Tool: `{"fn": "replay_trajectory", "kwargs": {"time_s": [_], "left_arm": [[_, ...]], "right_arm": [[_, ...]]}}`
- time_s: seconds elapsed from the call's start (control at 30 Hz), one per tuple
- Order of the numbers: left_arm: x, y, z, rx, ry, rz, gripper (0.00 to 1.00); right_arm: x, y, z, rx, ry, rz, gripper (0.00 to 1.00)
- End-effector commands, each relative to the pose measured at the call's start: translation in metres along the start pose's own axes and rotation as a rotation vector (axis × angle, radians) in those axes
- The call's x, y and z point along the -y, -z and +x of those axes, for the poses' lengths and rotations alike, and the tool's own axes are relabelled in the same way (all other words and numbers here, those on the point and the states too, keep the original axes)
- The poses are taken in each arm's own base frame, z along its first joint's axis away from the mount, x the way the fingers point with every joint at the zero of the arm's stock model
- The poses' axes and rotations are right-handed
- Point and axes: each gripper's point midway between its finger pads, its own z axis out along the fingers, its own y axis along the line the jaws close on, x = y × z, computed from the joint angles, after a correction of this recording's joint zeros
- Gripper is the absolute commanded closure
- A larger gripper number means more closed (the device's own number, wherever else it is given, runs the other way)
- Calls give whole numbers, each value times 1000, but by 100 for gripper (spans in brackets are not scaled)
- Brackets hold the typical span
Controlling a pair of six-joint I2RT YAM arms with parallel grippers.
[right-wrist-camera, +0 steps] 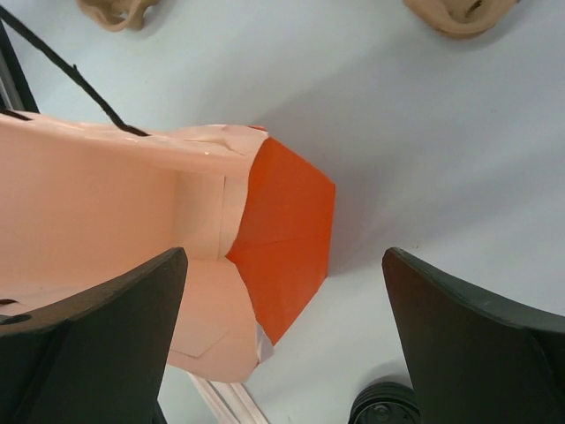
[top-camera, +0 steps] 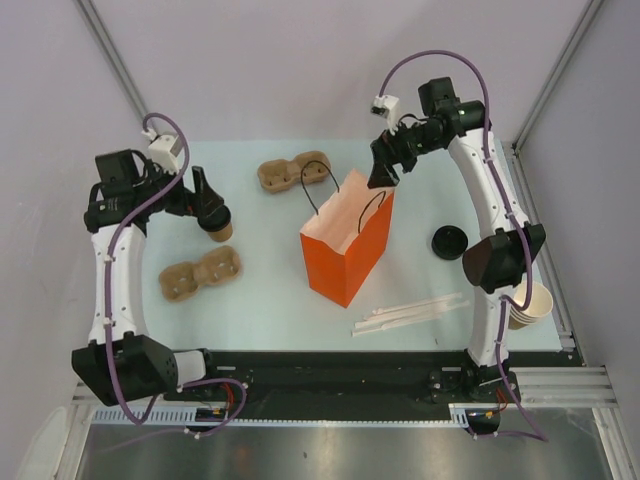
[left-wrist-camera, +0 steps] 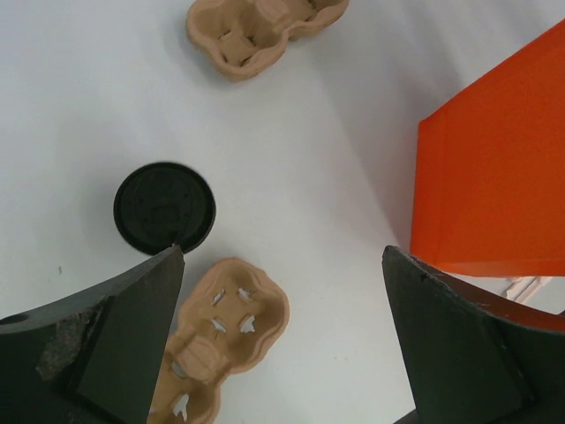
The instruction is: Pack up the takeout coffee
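Step in hand: grasp the coffee. The left claw (left-wrist-camera: 281, 256) gapes wide, empty. The small tan paper cup with round black plastic lid (left-wrist-camera: 164, 209) stands on the white worktop (left-wrist-camera: 88, 88) just off 1 finger's tip, not between the 2. Centre the claw over it, descend, pinch gently below the lid. The right claw (right-wrist-camera: 284, 254) is wide too, above the orange paper bag (right-wrist-camera: 282, 203).

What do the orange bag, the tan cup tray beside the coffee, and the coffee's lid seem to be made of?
Orange bag: likely paper, matte, sharply creased, pale uncoated inside.
Tan cup tray: probably moulded pulp, rough and fibrous, ragged cutouts.
Coffee's lid: apparently black plastic, faintly glossy, with moulded ridges.
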Motion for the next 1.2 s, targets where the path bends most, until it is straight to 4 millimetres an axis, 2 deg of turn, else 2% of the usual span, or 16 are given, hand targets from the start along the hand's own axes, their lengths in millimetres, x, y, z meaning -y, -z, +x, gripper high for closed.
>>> {"fn": "replay_trajectory", "kwargs": {"time_s": [0.0,0.13,0.23,0.27,0.33,0.37,0.43,0.47,0.57,0.7,0.73,0.9,1.1,1.17], "left_arm": [[-14,3,23,-33,111,3,1],[-31,5,44,-44,221,-40,0],[-53,9,59,-64,289,-142,0],[-60,12,65,-79,306,-183,0],[-71,17,81,-107,344,-222,1],[-74,20,90,-129,357,-237,1],[-89,27,114,-189,373,-309,2],[-94,29,126,-225,388,-334,3],[-113,42,166,-321,477,-388,9],[-126,54,211,-377,657,-403,19],[-131,60,219,-374,701,-415,23],[-138,64,256,-401,810,-458,34],[-145,58,278,-422,861,-485,52],[-147,54,280,-424,878,-471,54]], "right_arm": [[-18,10,-4,5,54,-17,2],[-17,0,4,-29,58,-2,8],[-11,-10,15,-73,49,20,18],[-9,-14,17,-77,43,24,28],[-7,-16,18,-81,38,28,40],[-6,-18,16,-75,40,25,52],[-10,-20,12,-62,44,11,66],[-12,-19,9,-48,54,6,79],[-21,-18,0,-15,82,-17,98],[-30,-19,-7,13,113,-38,100],[-31,-18,-8,18,120,-40,100],[-35,-20,-12,19,132,-40,100],[-35,-20,-14,16,134,-32,100],[-35,-21,-15,18,133,-30,100]]}}
